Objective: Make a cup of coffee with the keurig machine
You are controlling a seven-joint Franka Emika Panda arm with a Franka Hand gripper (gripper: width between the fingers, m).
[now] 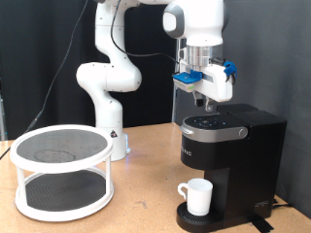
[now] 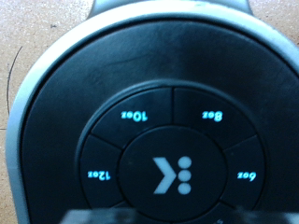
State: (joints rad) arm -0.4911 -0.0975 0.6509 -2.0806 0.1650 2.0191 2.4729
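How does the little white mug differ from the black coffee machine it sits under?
The mug is white and rounded; the coffee machine is black and boxy. The mug is far smaller, fitting under the machine's overhanging top on its round base. The machine has a lit button panel marked 6, 8, 10 and 12 oz; the mug is plain. The tool hovers just above the machine's lid, not the mug. Both stand upright.

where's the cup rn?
Exterior view, lower right: the cup sits on the keurig machine's round drip base, under its overhanging head; the gripper hovers above the button panel.
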